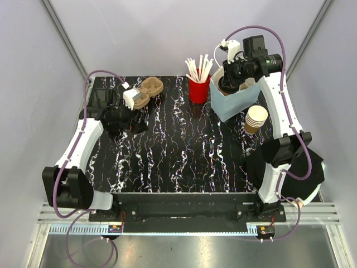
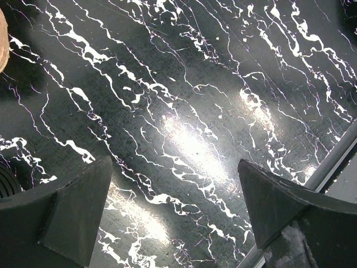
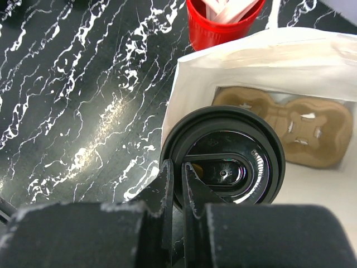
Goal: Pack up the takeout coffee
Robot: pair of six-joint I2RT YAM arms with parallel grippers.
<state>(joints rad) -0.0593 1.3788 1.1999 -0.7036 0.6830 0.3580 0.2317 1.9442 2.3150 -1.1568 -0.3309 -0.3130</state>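
The takeout coffee is a brown paper cup with a black lid. In the right wrist view it hangs over the open mouth of the pale blue paper bag. My right gripper is shut on the lid's left rim. A brown cup carrier lies on the bag's floor. In the top view the cup sits in the mouth of the bag, under my right gripper. My left gripper is open and empty over the left side of the table, with only marble between its fingers.
A red cup of white sticks stands just left of the bag. A nested stack of brown cups stands at the bag's near right. A second brown carrier lies at the back left, near my left gripper.
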